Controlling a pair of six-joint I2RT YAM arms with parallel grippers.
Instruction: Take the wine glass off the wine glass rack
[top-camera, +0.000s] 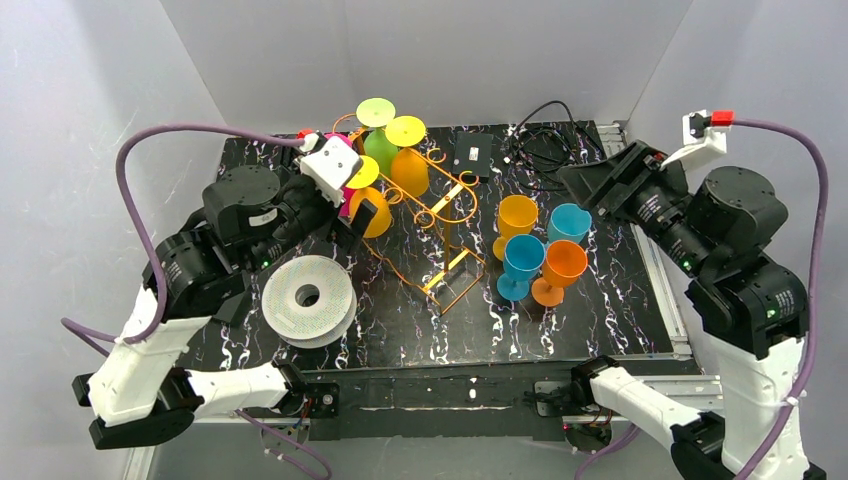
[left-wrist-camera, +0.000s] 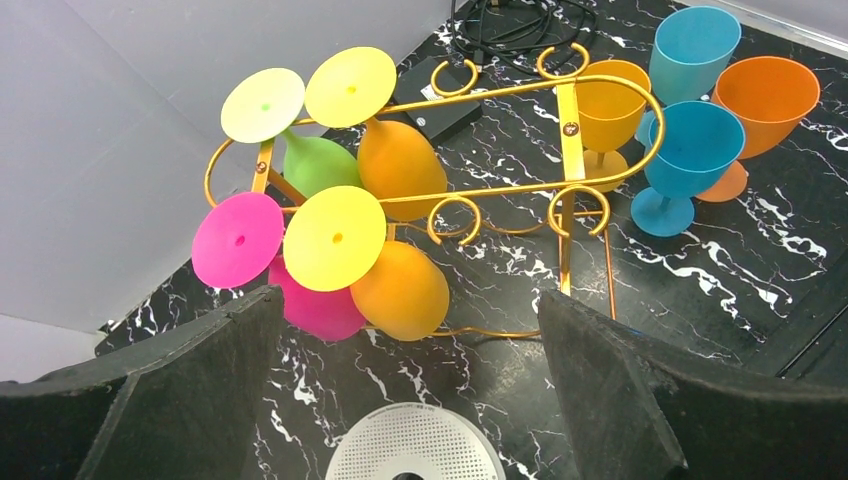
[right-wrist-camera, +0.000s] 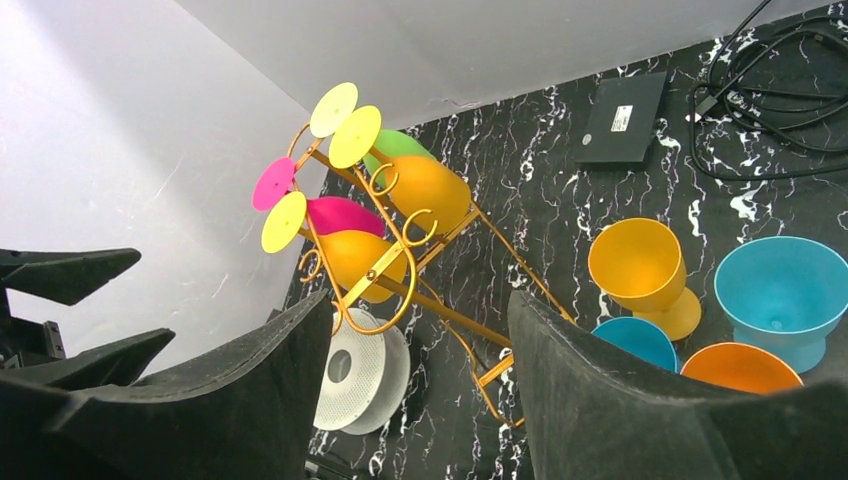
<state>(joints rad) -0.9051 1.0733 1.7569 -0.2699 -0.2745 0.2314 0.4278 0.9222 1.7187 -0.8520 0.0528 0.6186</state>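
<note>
The orange-gold wire wine glass rack (top-camera: 448, 205) stands mid-table. Several glasses hang upside down at its left end: green (top-camera: 380, 150), orange (top-camera: 410, 172), pink (left-wrist-camera: 315, 308) and a nearer orange one (left-wrist-camera: 400, 290). My left gripper (top-camera: 356, 216) is open and empty, right beside these hanging glasses. In the left wrist view (left-wrist-camera: 408, 300) its fingers spread wide in front of the pink and orange bowls, touching nothing. My right gripper (top-camera: 592, 182) is open and empty, raised at the right, away from the rack (right-wrist-camera: 440, 312).
Several glasses stand right of the rack: yellow-orange (top-camera: 517, 215), teal (top-camera: 570, 222), blue (top-camera: 523, 258), orange (top-camera: 564, 266). A round white spool (top-camera: 308, 298) lies front left. A black box (top-camera: 472, 153) and cables (top-camera: 540, 140) lie at the back.
</note>
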